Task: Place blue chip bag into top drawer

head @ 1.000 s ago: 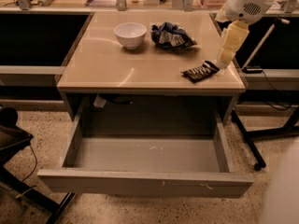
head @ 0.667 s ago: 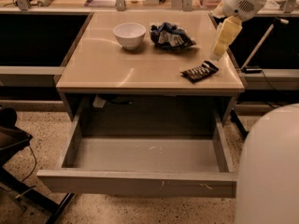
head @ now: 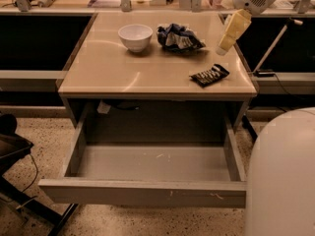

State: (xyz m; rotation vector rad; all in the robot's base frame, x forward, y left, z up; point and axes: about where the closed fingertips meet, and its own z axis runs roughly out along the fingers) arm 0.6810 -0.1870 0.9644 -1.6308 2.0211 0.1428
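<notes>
The blue chip bag [head: 178, 37] lies crumpled on the tan table [head: 147, 75], at the back, just right of the white bowl [head: 135, 36]. The top drawer [head: 142, 191] is pulled out wide below the table, and its grey inside shows nothing in it. My gripper [head: 222, 49] hangs from the white arm at the upper right. It is pale yellow, points down and left, and hovers above the table a little to the right of the bag, apart from it.
A small flat black packet [head: 210, 74] lies near the table's right front corner. My white rounded body [head: 283, 176] fills the lower right, next to the drawer's right end. Dark shelves flank the table, and a cluttered counter runs behind it.
My gripper has moved left and slightly up, closer to the blue chip bag. The white body has come further into view at the lower right. The bag, bowl and drawer have not moved.
</notes>
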